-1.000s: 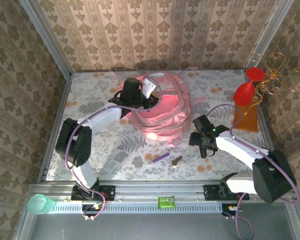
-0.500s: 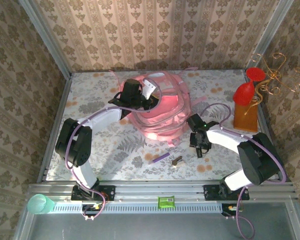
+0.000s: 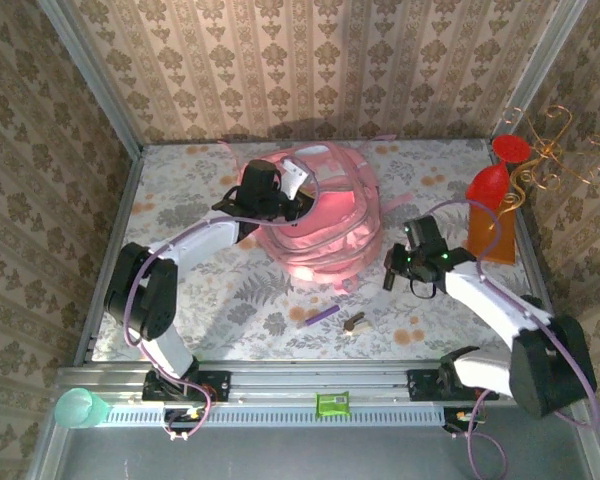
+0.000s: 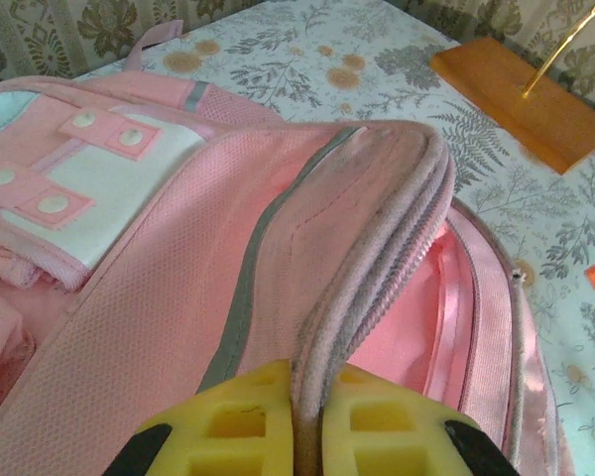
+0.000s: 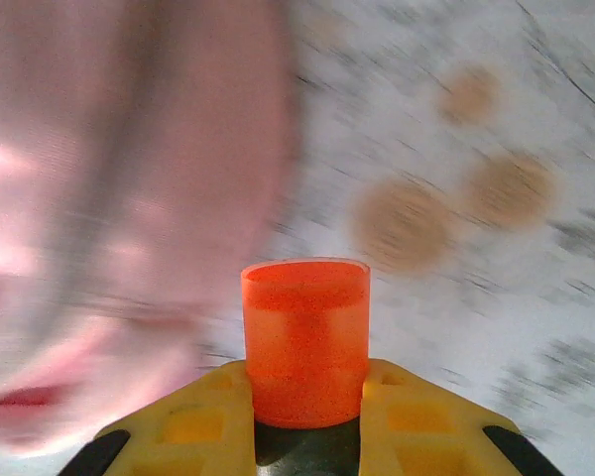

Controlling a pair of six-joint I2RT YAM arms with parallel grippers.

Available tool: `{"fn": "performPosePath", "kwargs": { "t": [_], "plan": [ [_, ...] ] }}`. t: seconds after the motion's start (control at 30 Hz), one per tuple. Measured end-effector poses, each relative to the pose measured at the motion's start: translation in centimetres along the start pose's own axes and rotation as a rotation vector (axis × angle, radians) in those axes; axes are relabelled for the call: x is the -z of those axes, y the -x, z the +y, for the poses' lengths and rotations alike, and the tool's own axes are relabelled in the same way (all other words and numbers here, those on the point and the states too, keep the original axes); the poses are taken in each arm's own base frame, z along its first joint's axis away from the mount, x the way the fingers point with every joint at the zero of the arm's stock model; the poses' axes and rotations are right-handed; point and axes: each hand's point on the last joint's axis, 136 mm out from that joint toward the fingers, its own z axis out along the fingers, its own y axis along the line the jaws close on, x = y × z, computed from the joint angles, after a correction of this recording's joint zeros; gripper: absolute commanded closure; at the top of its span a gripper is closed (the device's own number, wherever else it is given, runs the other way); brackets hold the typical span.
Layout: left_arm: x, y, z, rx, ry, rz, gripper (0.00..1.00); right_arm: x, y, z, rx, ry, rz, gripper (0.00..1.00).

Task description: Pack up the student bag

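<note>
Left wrist: my left pincer point(image 4: 307, 421) pinches shut on the rim of the student bag point(image 4: 178, 297); at its four o'clock, my right pincer point(image 5: 305, 416) grips an orange cylinder point(image 5: 305, 337).

No text, label, brand, number or sign can be read. On the student bag point(image 4: 178, 327) the white patch point(image 4: 109, 188) is plain, with pink snap tabs only. The orange cylinder point(image 5: 304, 342) has a bare side in a blurred view. The small green block point(image 3: 332, 404) on the near rail point(image 3: 260, 412) is too small to tell any print. The orange base board point(image 4: 526, 99) at the right is plain.
</note>
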Motion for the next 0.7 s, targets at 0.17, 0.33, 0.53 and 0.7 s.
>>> {"fn": "performPosePath", "kwargs": {
  "t": [0.17,0.33,0.53,0.7],
  "plan": [
    [0.2,0.2,-0.1,0.042,-0.001,-0.002,1.00,1.9,2.6,7.9,-0.020,0.265,-0.087,0.88],
    [0.6,1.5,-0.2,0.070,-0.001,-0.006,1.00,1.5,4.9,15.3,-0.064,0.449,-0.118,0.88],
    [1.3,3.6,-0.6,0.099,-0.006,-0.011,1.00,-2.4,6.5,19.4,-0.205,0.513,-0.120,0.85],
    [1.8,4.7,-0.9,0.130,-0.013,-0.008,1.00,-5.8,8.2,18.7,-0.345,0.437,-0.179,0.54]
  ]
}}
